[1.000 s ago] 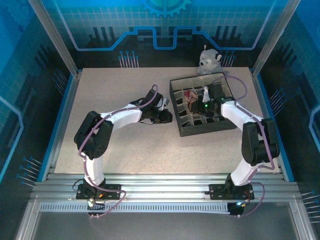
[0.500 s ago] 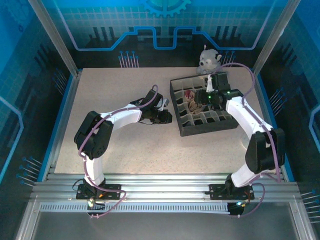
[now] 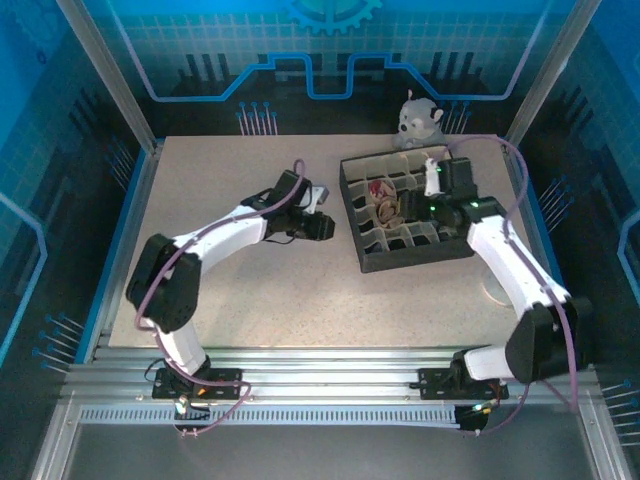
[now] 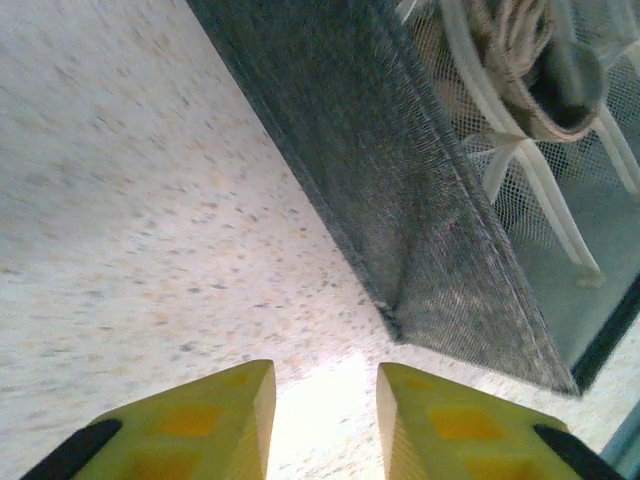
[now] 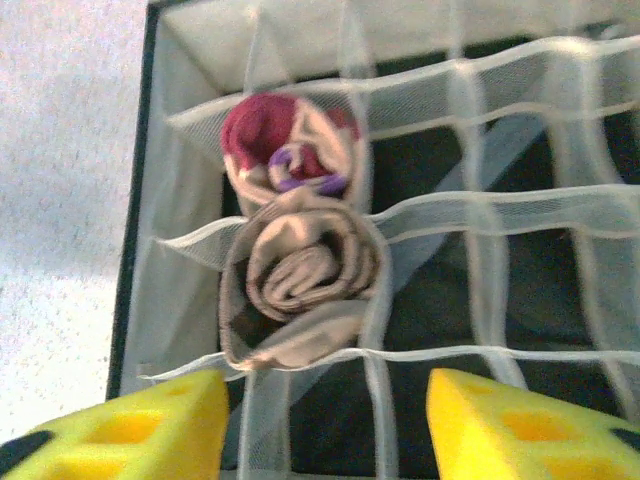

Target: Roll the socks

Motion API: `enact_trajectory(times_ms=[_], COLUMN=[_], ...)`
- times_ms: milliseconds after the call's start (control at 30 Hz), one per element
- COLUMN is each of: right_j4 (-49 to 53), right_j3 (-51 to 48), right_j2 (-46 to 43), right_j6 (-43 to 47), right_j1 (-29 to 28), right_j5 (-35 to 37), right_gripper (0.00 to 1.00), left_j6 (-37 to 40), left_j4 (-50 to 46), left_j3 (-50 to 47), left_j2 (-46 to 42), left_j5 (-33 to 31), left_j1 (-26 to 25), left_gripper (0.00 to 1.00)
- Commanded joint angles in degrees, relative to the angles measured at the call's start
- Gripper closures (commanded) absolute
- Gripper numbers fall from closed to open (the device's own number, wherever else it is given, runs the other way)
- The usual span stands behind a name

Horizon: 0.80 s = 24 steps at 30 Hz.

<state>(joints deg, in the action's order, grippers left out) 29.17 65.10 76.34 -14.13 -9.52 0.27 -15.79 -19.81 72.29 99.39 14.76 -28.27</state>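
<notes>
Matt, finely speckled, stone-look tabletop (image 3: 250, 290) edged by brushed, ribbed aluminium rails (image 3: 330, 365); on it a box (image 4: 400, 200) of coarse dark woven cloth — its weave plain to see on the wall — with dividers (image 5: 470, 210) of thin, pale, see-through mesh. Inside, a tan sock (image 5: 305, 275) and a red-and-beige sock (image 5: 285, 135) are soft, matt knitted cloth, the tan one finely ribbed. The right fingers (image 5: 140, 430) and left fingers (image 4: 210, 420) are smooth yellow plastic with a slight sheen, and a grey toy (image 3: 417, 120) looks fuzzy plush.
</notes>
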Motion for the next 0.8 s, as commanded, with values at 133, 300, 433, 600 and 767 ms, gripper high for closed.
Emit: enact_trajectory(times_ms=[133, 300, 433, 600, 767], right_j4=[-2.75, -4.94, -5.08, -16.15, -28.17], right_j3=[-9.25, -14.39, -17.11, -26.06, -34.52], right_j2=[-14.59, -20.78, -21.49, -25.51, -29.71], right_j6=[7.45, 7.69, 5.85, 5.83, 6.20], right_j1=[9.06, 13.15, 13.29, 13.59, 14.53], right_j5=[4.17, 2.59, -0.93, 1.03, 0.96], right_gripper=[0.24, 0.21, 0.24, 0.14, 0.06], left_j6=[9.77, 12.30, 16.59, 21.50, 21.04], left_j4=[0.68, 4.75, 5.22, 13.98, 18.76], left_j3=[-9.41, -18.33, -24.38, -37.39, -46.01], left_j2=[-15.36, -26.41, -34.00, -44.14, -51.31], left_j5=[-5.40, -5.27, -6.15, -9.02, -16.08], left_j1=[8.64, 15.70, 18.76, 20.69, 21.64], left_gripper=[0.53, 0.43, 0.42, 0.26, 0.01])
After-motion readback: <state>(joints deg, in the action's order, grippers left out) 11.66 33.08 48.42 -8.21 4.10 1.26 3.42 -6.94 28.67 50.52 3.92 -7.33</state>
